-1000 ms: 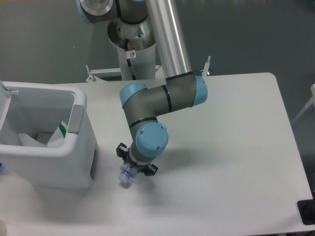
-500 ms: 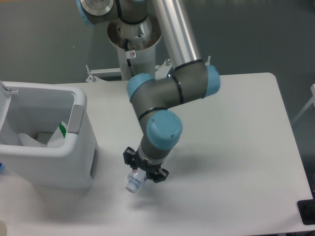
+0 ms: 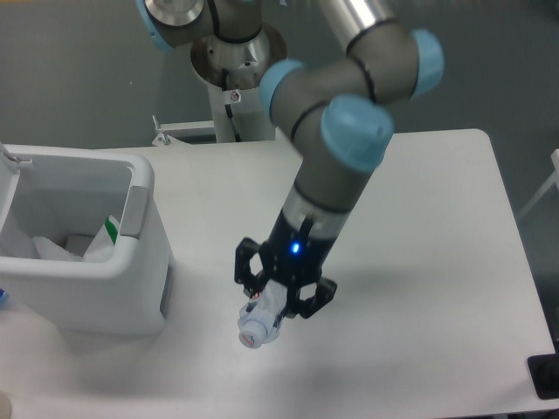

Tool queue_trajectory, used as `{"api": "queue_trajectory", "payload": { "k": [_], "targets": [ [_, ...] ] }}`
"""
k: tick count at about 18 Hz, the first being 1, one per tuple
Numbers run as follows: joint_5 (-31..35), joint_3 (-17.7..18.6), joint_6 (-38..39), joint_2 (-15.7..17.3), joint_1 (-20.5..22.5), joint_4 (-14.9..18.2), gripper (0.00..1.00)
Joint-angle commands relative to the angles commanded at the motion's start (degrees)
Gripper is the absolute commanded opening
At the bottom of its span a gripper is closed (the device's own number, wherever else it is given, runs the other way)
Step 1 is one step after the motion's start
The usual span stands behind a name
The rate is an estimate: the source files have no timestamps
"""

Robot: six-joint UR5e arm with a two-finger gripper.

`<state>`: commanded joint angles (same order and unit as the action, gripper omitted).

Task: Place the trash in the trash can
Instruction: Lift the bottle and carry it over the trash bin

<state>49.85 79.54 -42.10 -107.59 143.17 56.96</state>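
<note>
A clear crushed plastic bottle (image 3: 260,325) with a white cap hangs cap-down under my gripper (image 3: 275,301), which is shut on it above the white table (image 3: 419,262). A red bit of its label shows near the fingers. The gripper is well right of the trash can (image 3: 131,262), a boxy white bin with a thick rim and a grey panel. Inside the bin lies a crumpled white wrapper with green print (image 3: 103,237).
The arm's base column (image 3: 236,78) rises behind the table's far edge. A dark object (image 3: 546,377) sits at the table's front right corner. A small white fitting (image 3: 13,159) stands on the bin's left rim.
The arm has lifted and swung up to the right, carrying the bottle off the table. The gripper now stands higher and slightly right of where it was a second ago.
</note>
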Motion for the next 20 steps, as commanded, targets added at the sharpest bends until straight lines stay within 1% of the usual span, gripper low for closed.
{"api": "queue_trajectory", "payload": {
  "k": [1, 4, 7, 11, 12, 15, 18, 19, 20],
  "targets": [
    [-1.67, -0.35, 0.44, 0.70, 0.44, -0.44, 0.32],
    [-5.28, -1.84, 1.06, 2.11, 0.97, -0.45, 0.32],
    [-8.01, -3.43, 3.42, 3.96, 0.97, -0.54, 0.32],
    [-11.61, -3.69, 4.83, 7.73, 0.09, -0.54, 0.32],
    [-11.71, -3.43, 5.36, 8.35, -0.69, -0.54, 0.32],
    [-11.62, -2.99, 5.54, 8.53, -5.52, -0.54, 0.33],
    [-11.71, -2.55, 5.54, 8.45, -9.39, -0.54, 0.36],
    [-11.62, -2.03, 5.54, 8.45, -10.80, -0.54, 0.38],
    [-11.71, -1.41, 5.63, 8.62, -11.94, -0.54, 0.38]
  ]
}}
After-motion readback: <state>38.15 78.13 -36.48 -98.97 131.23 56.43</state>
